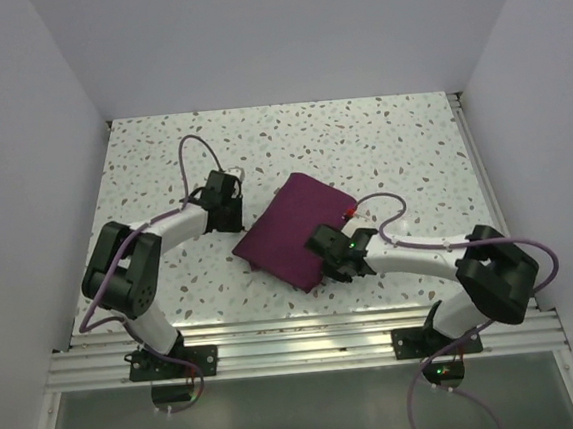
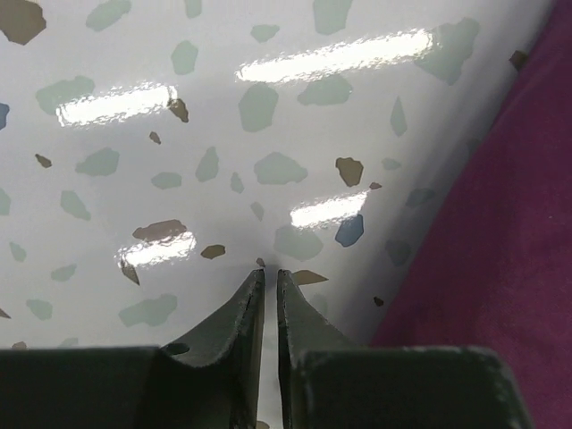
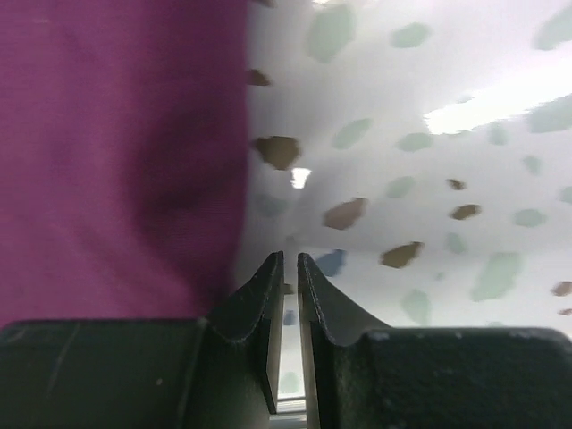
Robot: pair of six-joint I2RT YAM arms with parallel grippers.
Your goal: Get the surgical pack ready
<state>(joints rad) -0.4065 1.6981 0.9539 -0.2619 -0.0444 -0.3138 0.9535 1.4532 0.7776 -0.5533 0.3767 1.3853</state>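
The surgical pack (image 1: 293, 231) lies as a folded plum-purple bundle in the middle of the speckled table, turned at a slant. My left gripper (image 1: 232, 211) points down at the table just off the bundle's left edge. In the left wrist view the left gripper (image 2: 270, 273) has its jaws almost together with nothing between them, and the purple cloth (image 2: 500, 268) lies to the right. My right gripper (image 1: 330, 254) sits at the bundle's near right edge. In the right wrist view the right gripper (image 3: 290, 257) shows only a thin slit and holds nothing, with the cloth (image 3: 116, 152) to its left.
The speckled tabletop (image 1: 361, 148) is enclosed by white walls at the back and on both sides. An aluminium rail (image 1: 308, 348) runs along the near edge by the arm bases. A small red spot (image 1: 349, 212) shows by the bundle's right corner.
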